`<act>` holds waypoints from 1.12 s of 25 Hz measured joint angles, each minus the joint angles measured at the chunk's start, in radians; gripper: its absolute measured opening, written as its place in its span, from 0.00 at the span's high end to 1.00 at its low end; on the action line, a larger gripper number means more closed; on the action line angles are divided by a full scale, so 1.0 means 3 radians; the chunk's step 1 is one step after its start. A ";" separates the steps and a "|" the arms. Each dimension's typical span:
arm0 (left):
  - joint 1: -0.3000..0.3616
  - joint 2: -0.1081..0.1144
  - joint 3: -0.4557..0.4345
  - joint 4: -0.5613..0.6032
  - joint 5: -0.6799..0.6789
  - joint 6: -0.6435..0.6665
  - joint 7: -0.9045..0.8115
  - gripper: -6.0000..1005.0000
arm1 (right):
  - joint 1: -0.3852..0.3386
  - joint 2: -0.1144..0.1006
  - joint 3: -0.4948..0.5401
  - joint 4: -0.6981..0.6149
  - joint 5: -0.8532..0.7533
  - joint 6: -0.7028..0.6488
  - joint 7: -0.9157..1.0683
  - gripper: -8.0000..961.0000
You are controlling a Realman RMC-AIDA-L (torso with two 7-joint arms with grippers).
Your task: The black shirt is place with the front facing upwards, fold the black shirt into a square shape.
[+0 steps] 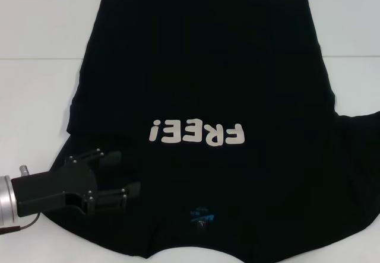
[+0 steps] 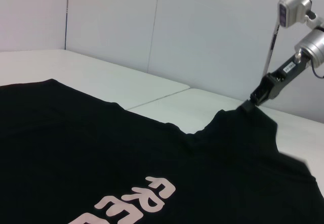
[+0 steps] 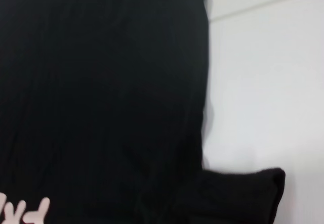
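A: Item one, the black shirt (image 1: 202,85). Location?

B: Spread flat on the white table (image 1: 35,97), front up, "FREE!" lettering (image 1: 197,133) readable from the far side, blue neck label (image 1: 202,216) near the robot. The hem lies at the far edge and the collar nearest.

A: Left gripper (image 1: 119,180)?

B: Low over the shirt's near-left shoulder area, fingers spread apart, nothing between them. Whether they touch the cloth is unclear.

A: Right gripper (image 2: 251,98)?

B: Outside the head view. The left wrist view shows it at the shirt's right sleeve (image 2: 248,128), where the fabric rises to a peak against its tip. Pinching cloth, its fingers nearly closed.

A: Handling notes?

B: Judged light, soft and limp. It should drape and crease readily and hold no shape when lifted. Single-point lifts would probably drag and bunch the body.

A: Grip points?

B: Sleeve ends and shoulder seams for the first inward folds, then the collar or hem corners, with both layers pinched together.
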 joint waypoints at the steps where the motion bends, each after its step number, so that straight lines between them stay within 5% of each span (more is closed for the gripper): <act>1: 0.0000 0.0002 0.0000 0.0000 0.0000 0.0004 -0.0002 0.17 | -0.0003 -0.0003 0.0005 -0.0043 0.0019 -0.0033 0.0000 0.91; 28: 0.0013 0.0003 0.0000 0.0000 0.0034 0.0023 -0.0019 0.18 | 0.0228 0.0087 -0.0207 -0.0045 0.0438 -0.0476 -0.0066 0.83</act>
